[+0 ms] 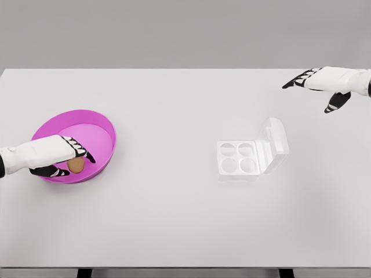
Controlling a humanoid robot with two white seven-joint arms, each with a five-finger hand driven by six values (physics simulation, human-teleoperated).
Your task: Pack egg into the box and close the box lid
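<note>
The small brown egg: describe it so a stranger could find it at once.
On the white table's left side sits a round magenta bowl. Inside, at its near edge, the small brown egg lies between the left hand's fingers. Nothing else here is brown.

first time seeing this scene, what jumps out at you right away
The bright magenta bowl at the left of the white table draws the eye first, with the left hand reaching into it and its fingers around a brown egg. Right of center sits a clear four-cup egg box, lid open and cups empty. The right hand hovers open near the far right corner.
</note>
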